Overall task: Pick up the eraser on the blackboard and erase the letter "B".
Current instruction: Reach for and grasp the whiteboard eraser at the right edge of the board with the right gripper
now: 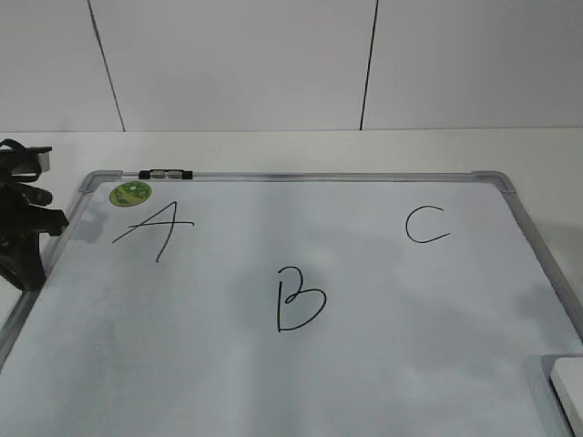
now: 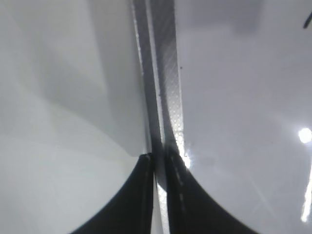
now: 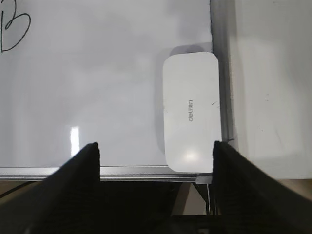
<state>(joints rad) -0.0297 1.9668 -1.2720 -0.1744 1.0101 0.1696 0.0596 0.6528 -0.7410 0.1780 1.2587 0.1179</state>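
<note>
The blackboard (image 1: pixel 301 382) is a white board with a grey metal frame and lies flat on the table. The letter "B" (image 1: pixel 299 299) is drawn in black near its middle; part of it shows in the right wrist view (image 3: pixel 14 27). The eraser (image 3: pixel 191 112), a white rounded block with grey lettering, lies in the board's near right corner; only its edge shows in the exterior view (image 1: pixel 569 391). My right gripper (image 3: pixel 155 148) is open above the board's near edge, the eraser just ahead of its right finger. My left gripper (image 2: pixel 160 161) is shut over the board's left frame.
A slanted "A" (image 1: pixel 153 226) and a "C" (image 1: pixel 425 224) are drawn on the board. A round green sticker (image 1: pixel 130 193) and a black-and-silver clip (image 1: pixel 166 173) sit at the far left corner. The left arm (image 1: pixel 20 223) stands at the board's left edge.
</note>
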